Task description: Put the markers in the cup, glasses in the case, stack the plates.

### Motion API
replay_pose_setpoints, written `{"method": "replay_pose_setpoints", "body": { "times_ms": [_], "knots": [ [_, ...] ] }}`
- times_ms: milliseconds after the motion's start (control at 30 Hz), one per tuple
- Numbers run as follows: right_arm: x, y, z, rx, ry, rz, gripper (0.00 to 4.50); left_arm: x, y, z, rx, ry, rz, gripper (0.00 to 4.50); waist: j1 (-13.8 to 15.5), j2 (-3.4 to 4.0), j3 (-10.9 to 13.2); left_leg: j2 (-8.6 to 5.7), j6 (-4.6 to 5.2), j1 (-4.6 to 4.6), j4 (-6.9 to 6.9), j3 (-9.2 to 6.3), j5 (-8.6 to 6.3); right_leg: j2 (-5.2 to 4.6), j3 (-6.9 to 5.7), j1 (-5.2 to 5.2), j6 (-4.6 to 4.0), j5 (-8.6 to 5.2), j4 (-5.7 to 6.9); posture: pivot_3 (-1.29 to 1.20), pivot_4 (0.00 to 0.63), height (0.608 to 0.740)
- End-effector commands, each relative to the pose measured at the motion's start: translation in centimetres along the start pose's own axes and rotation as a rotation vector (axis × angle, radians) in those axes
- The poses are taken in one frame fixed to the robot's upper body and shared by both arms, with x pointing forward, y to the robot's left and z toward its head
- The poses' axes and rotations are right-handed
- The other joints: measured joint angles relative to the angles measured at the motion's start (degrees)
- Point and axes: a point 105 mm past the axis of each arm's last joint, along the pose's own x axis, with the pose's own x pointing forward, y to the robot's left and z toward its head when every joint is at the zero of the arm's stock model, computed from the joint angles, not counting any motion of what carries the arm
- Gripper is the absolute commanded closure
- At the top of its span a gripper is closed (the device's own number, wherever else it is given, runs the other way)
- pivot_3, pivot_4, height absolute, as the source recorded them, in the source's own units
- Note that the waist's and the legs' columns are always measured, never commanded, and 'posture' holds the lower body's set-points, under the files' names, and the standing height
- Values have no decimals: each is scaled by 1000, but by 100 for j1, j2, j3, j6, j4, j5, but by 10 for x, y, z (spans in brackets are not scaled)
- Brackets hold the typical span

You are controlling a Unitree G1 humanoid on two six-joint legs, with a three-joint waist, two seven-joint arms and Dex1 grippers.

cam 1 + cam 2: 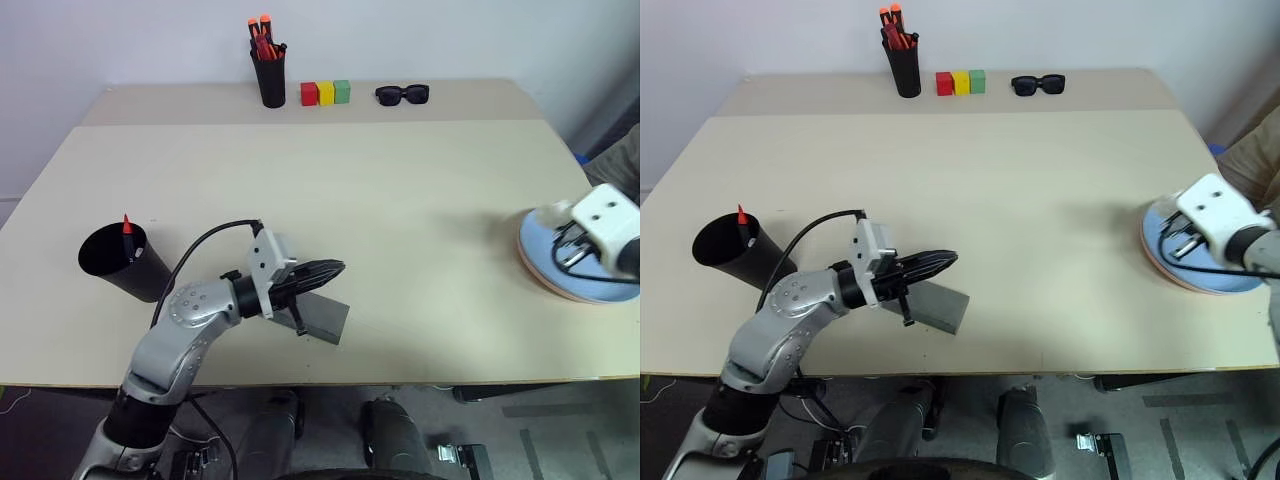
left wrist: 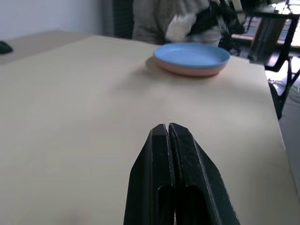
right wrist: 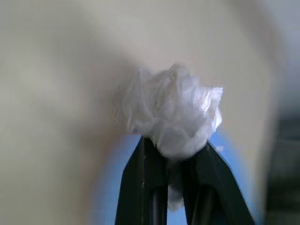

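— Where do we find the plates?
— The light blue round plate sits stacked on the salmon pink plate at the beige tabletop's right edge. Over them, our right gripper's fingers pinch a crumpled white paper wad.
— And the left?
— Left gripper, fingers pressed together and empty, hovers above the grey felt-like rectangular case. The wide black tapered plastic cup holds a red-tipped marker.

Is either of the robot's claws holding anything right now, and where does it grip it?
The right claw pinches a crumpled white wad by its lower edge. The left claw is shut on nothing.
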Motion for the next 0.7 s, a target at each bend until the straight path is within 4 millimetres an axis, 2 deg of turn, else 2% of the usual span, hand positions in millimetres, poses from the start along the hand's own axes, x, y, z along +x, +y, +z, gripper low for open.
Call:
{"method": "replay_pose_setpoints", "body": {
  "times_ms": [33, 67, 133, 267, 433, 533, 600, 700],
  "knots": [
    [9, -2, -14, 23, 52, 5, 3629, -7, -6, 10, 36, -20, -20, 4500, -3, 3, 1, 1, 1, 0, 0, 0, 0, 0, 0, 0, 0, 0, 0, 0, 150, 740],
    [12, -1, -19, 17, 68, 16, 3265, -8, -6, 9, 38, -14, -14, 4500, -5, 3, 0, 0, 1, 0, 0, 1, 0, -1, 1, 0, 0, 0, 0, 0, 150, 740],
    [15, -1, -24, -10, 85, 22, 2206, -10, -4, 10, 43, -10, 5, 4500, -7, 4, 0, 0, 1, 0, 1, 3, 0, -1, 3, 0, 0, 0, 1, 0, 150, 740],
    [19, -4, -15, -30, 46, 22, 258, -13, -3, 12, 42, -16, 42, 4500, -35, 7, -1, 1, 2, 0, 1, 2, -1, -1, 12, -4, 0, 0, 2, 0, 150, 740],
    [17, 6, 5, -87, -62, 103, 258, -19, 6, 9, 62, -8, 135, 4500, -30, 6, 0, 1, 3, 1, 0, 2, -2, 1, 14, -5, 1, 1, 3, 0, 150, 740],
    [12, 21, 39, -40, -241, 188, 258, -28, 34, 9, 89, -6, 318, 4500, -44, 6, 0, 2, 3, 2, 1, 2, -2, 1, 15, -5, 2, 1, 4, 0, 150, 740],
    [9, 42, 66, 25, -378, 285, 258, -42, 53, 6, 105, 6, 445, 4500, -52, 3, 1, 8, 3, 8, 1, 2, -2, 5, 15, 0, 2, 1, 5, 0, 150, 740],
    [4, 66, 96, 130, -518, 407, 258, -60, 68, 4, 137, 27, 553, 4500, -70, 3, 1, 10, 4, 10, 0, 2, -2, 8, 16, 0, 3, 2, 6, 0, 150, 740]
  ]
}}
